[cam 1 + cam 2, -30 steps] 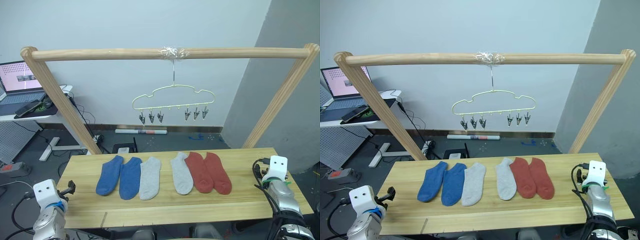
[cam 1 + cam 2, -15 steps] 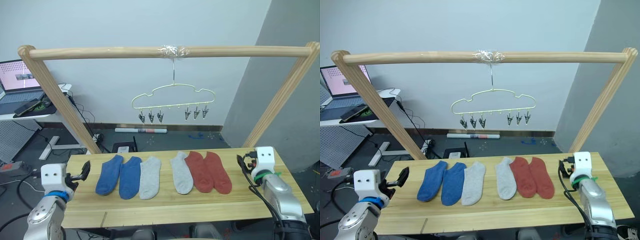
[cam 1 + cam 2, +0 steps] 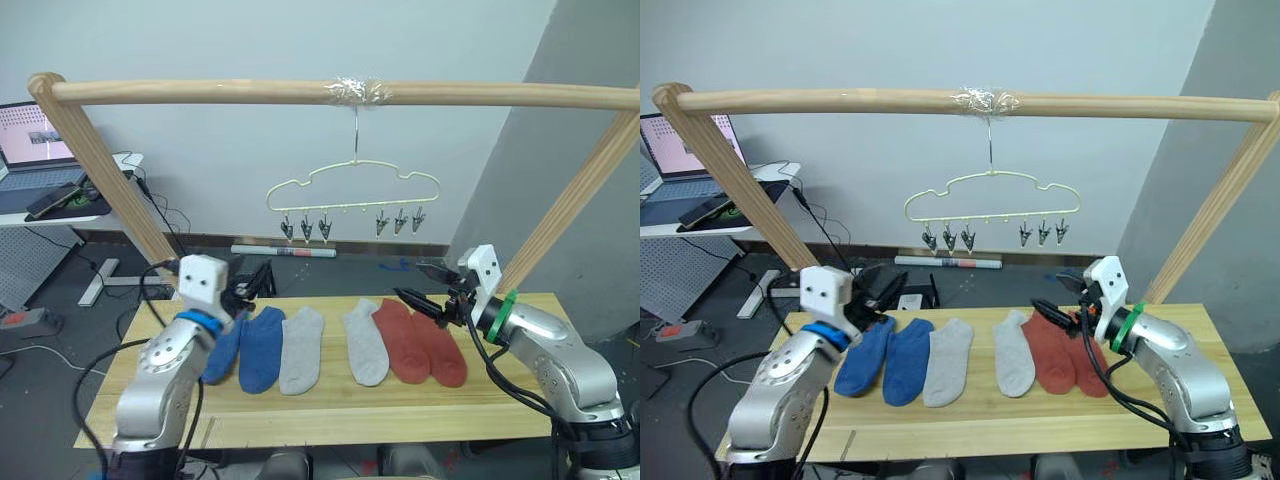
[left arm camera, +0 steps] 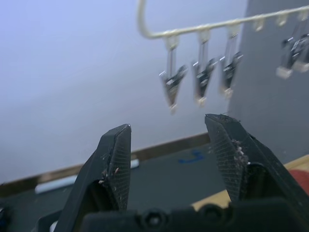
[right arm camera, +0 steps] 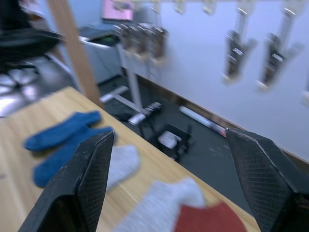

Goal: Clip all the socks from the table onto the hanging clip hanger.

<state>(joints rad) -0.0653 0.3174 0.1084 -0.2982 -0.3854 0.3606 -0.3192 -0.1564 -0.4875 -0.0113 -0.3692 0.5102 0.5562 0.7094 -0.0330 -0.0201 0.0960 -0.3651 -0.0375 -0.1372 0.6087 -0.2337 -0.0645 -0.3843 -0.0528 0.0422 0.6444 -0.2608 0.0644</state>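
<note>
Six socks lie in a row on the table (image 3: 330, 412): two blue socks (image 3: 262, 347), two grey socks (image 3: 300, 350) and two rust red socks (image 3: 400, 342). My left arm covers part of the leftmost blue sock. The pale-yellow clip hanger (image 3: 352, 190) hangs from the pole above them, its grey clips (image 4: 171, 86) bare. My left gripper (image 3: 257, 282) is open, held above the far ends of the blue socks and pointing toward the hanger. My right gripper (image 3: 420, 288) is open wide above the far ends of the red socks, holding nothing.
A thick wooden pole frame (image 3: 200, 92) spans the table, with slanted legs at both ends. A desk with a laptop (image 3: 38, 150) stands at the back left. Cables and a long tube (image 3: 284, 251) lie on the floor behind the table.
Both arms have risen from the table's front corners and swung inward. The left gripper now hovers over the blue socks and the right over the red socks. The socks have not moved.
</note>
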